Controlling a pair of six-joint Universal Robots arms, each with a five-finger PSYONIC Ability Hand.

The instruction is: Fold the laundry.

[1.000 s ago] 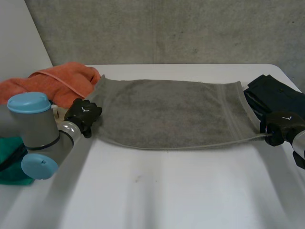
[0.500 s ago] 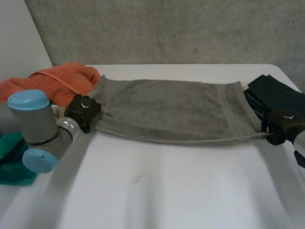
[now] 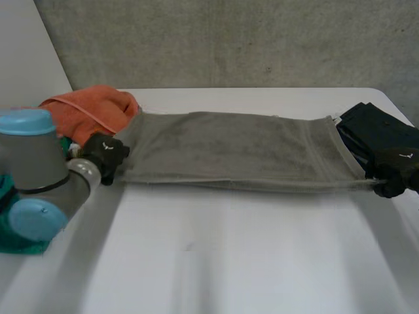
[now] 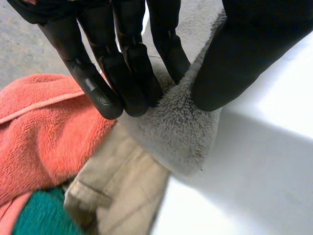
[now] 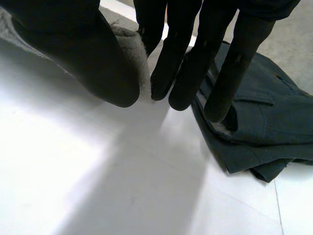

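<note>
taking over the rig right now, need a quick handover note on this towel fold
Left hand: shut on the grey towel, pinching its near left corner against the thumb.
Right hand: shut on the near right corner.
The towel lies across the table, its near edge taut between the hands. Orange towel is by the left hand, dark garment by the right.
Done: both corners gripped.
Left: probably carry the near edge over to the far edge, release, fold again.
</note>
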